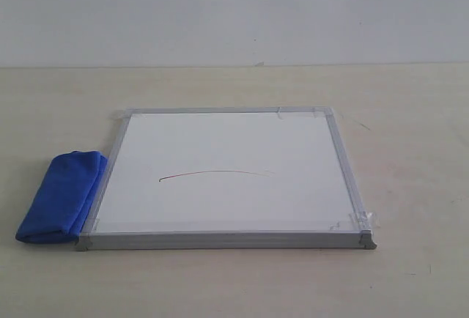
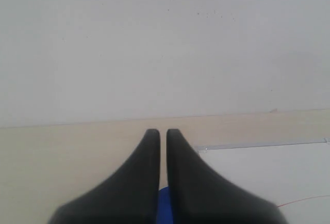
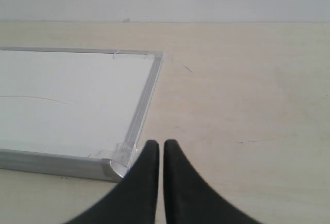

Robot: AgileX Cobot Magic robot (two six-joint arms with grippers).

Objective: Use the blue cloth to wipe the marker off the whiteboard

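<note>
Pale beige tabletop [image 1: 410,186], plain white wall [image 1: 234,10] along its far edge

This is looking like a sparse lab test bench: a plain pale beige surface [image 1: 410,274] is meeting a blank white wall [image 1: 234,10] along its far edge, and a whiteboard [image 1: 227,149] is lying flat near its middle with bits of clear tape [image 1: 364,220] sticking at its corners.

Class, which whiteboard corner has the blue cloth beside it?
The near left corner in the exterior view: the blue cloth lies along the left edge of the whiteboard there, far from the other three.
</note>
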